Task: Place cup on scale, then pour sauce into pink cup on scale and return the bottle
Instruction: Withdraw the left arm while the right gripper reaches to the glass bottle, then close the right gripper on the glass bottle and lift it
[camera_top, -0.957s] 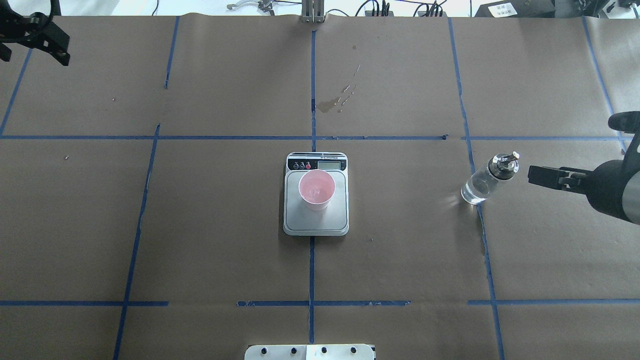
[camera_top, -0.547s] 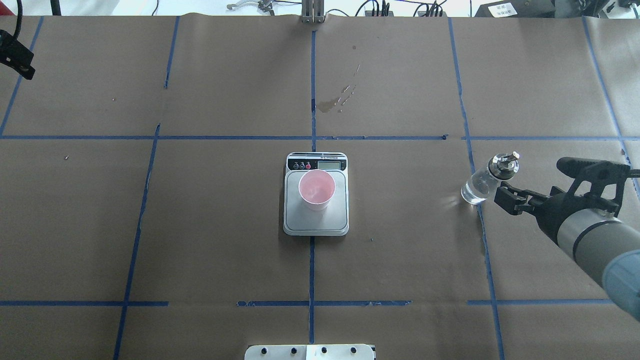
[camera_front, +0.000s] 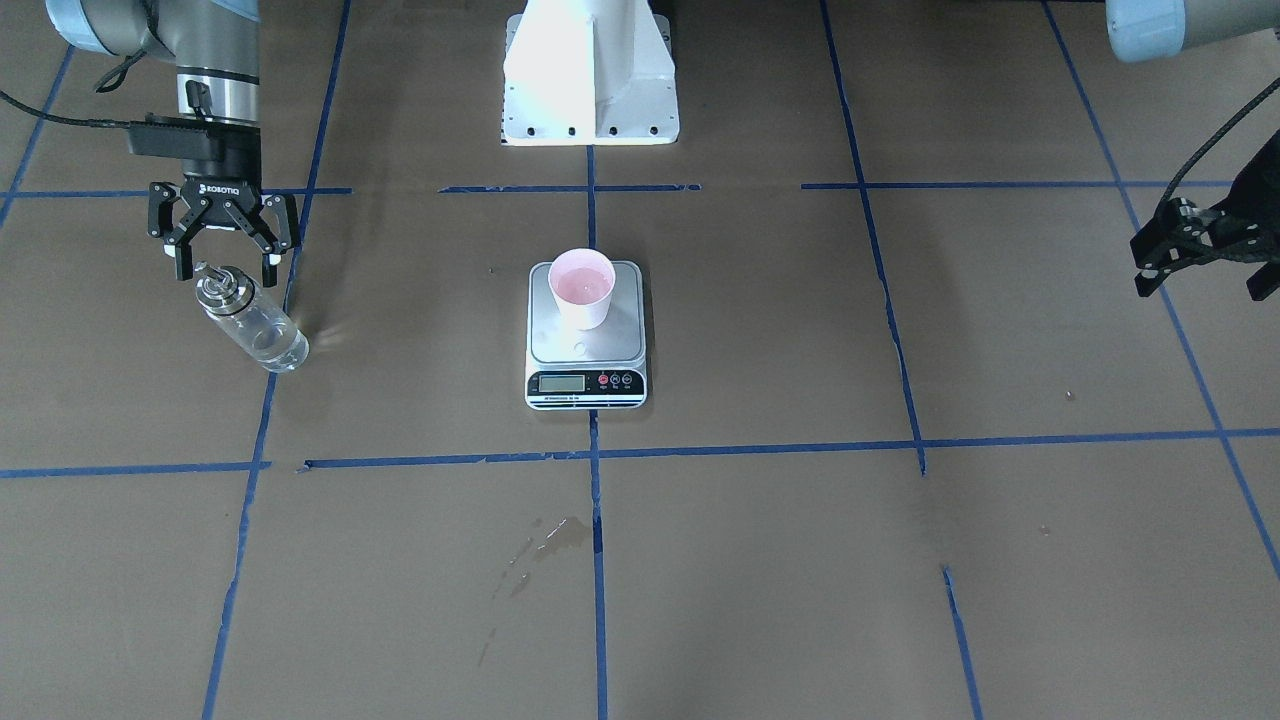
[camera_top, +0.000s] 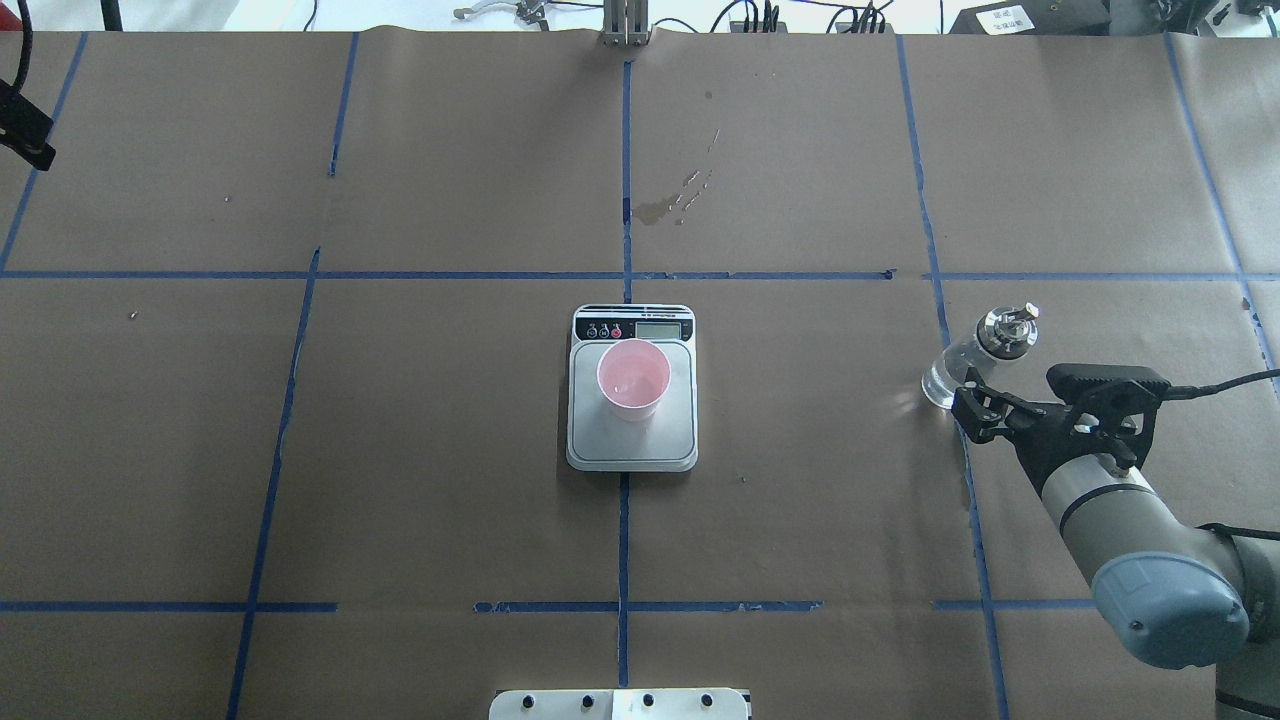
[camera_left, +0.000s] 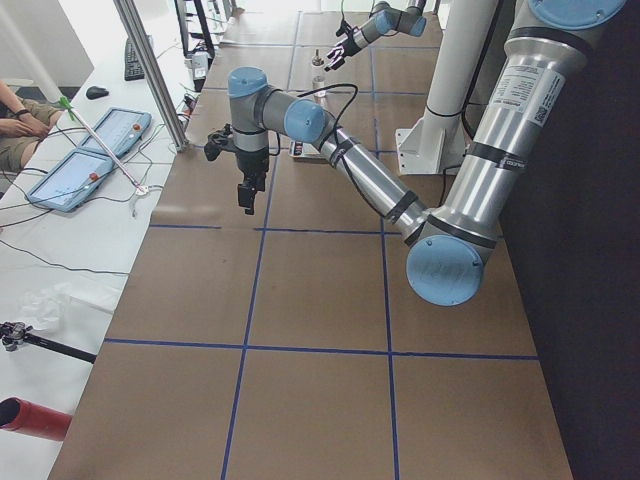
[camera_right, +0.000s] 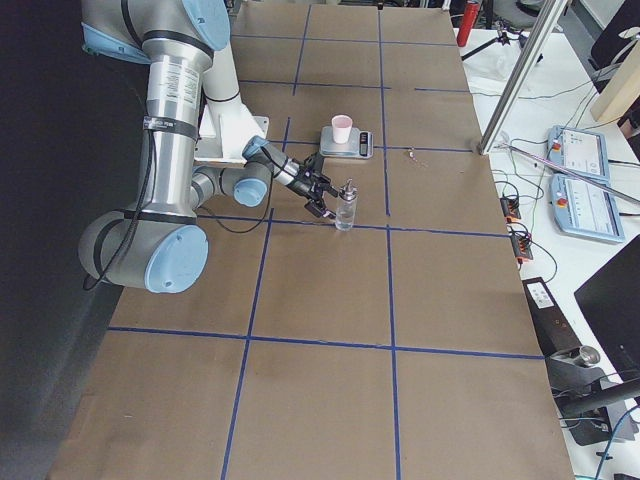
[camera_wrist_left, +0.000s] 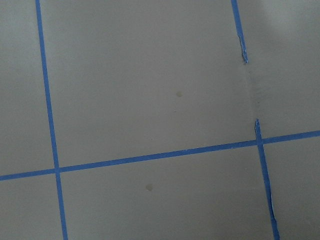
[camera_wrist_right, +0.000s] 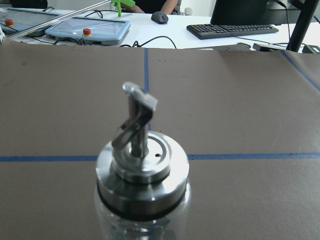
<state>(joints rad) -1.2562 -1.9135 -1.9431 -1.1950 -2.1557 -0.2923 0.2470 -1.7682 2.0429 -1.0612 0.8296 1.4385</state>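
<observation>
Standing upright on the tabletop (camera_top: 800, 520), well apart from the cup (camera_top: 633, 380) on the scale (camera_top: 680, 440), the bottle (camera_front: 250, 322) looked like slick, breakable glass, best clasped mid-body by the right gripper (camera_front: 228, 265), whose spread, empty jaws stood beside it.

Brown paper covers the counter (camera_top: 450, 450), split into large squares by blue tape (camera_top: 624, 180). A dried stain (camera_top: 655, 211) with small splashes marks the paper just beside the centre tape line on the far side. A white mount (camera_front: 590, 70) stands at the near edge. Beyond the far edge lie a keyboard (camera_wrist_right: 232, 30), a mouse (camera_wrist_right: 160, 18) and two pendants (camera_right: 578, 152)
</observation>
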